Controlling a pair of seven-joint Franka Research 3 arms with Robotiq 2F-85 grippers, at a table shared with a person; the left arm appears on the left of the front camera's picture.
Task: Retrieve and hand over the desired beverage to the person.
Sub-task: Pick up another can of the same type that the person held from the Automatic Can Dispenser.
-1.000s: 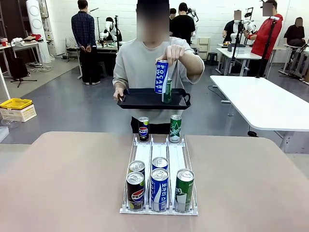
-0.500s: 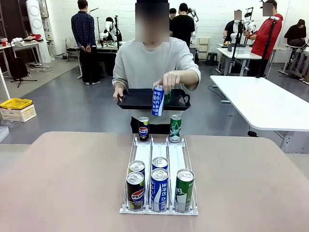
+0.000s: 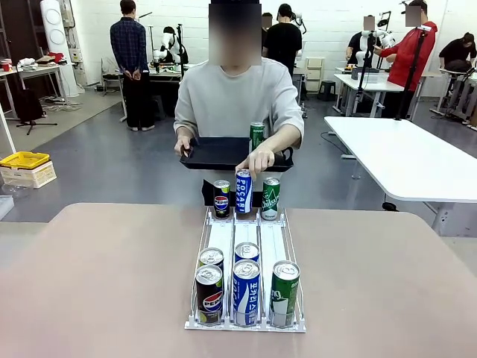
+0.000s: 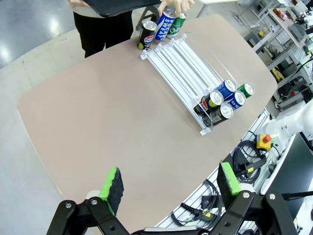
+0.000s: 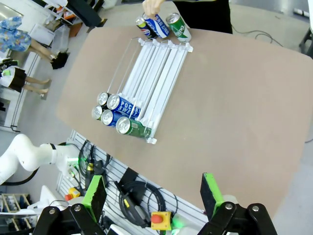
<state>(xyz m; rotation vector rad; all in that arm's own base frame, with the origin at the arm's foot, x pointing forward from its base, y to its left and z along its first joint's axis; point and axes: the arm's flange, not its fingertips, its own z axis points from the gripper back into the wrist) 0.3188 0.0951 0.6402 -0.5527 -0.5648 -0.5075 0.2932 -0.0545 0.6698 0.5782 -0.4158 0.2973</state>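
Both spread, the left hand (image 4: 170, 181) and right hand (image 5: 153, 190) are best holding clear while the grey-sweatshirted person (image 3: 231, 97) is gripping the tall blue-and-white can (image 3: 243, 195).

Floor, far left: yellow bin (image 3: 24, 159) seated on a white box (image 3: 28, 177). Right side: long white surface (image 3: 406, 156). Background: bystander in dark blue shirt (image 3: 130, 52), back turned, hands clasped behind; bystander in red jacket (image 3: 408, 56), standing. Right wrist view: red stop button (image 5: 159, 219) on a yellow base, black cables (image 5: 139, 192) just beside it, below the tan surface (image 5: 234, 98).
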